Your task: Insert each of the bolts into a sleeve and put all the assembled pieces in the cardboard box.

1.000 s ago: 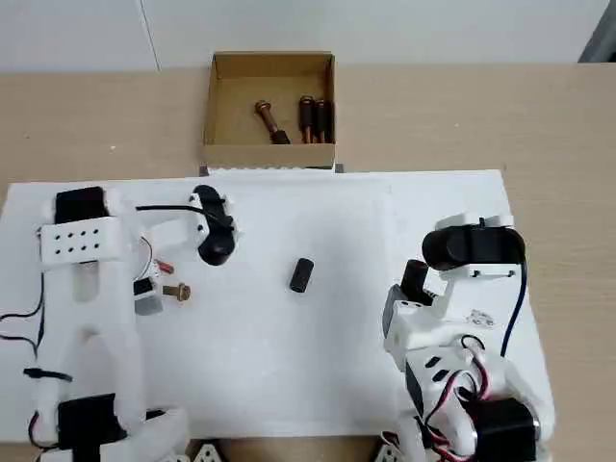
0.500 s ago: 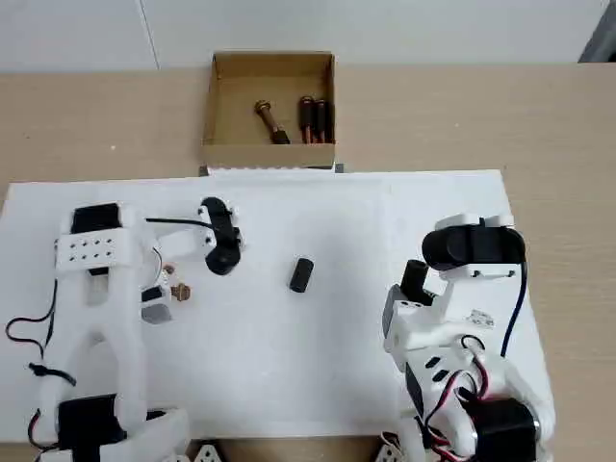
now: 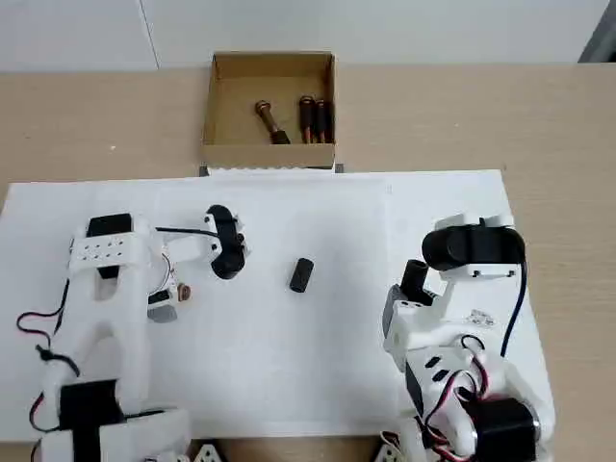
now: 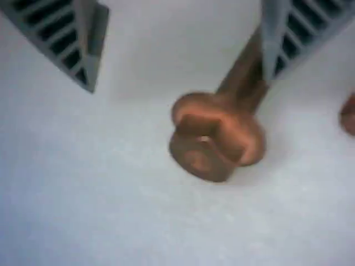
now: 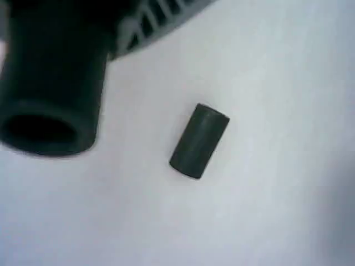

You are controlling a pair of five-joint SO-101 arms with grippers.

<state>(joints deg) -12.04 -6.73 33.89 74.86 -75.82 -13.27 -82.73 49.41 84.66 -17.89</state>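
Right gripper (image 3: 413,280) sits low over the white sheet (image 3: 337,375), right side, near its base. We see it pinching a black sleeve (image 5: 51,83), hollow end facing the wrist camera, one ribbed finger (image 5: 158,16) just behind it.

Left gripper (image 4: 180,77) is down at the sheet's left side, fingers spread. The bolt (image 4: 213,138) lies on the sheet between them, head toward the camera, shank running up against one finger (image 4: 283,39). We can't tell if they touch. In the high view the bolt (image 3: 181,291) peeks out beside the left arm. A reddish bit (image 4: 349,113) shows at the edge, unclear what.

Loose sleeve (image 3: 302,274) lies on its side mid-sheet, between the arms, well apart from both.

Farthest, the cardboard box (image 3: 269,154) stands on the table (image 3: 481,115) just past the sheet's edge, with three assembled pieces (image 3: 306,118) inside.
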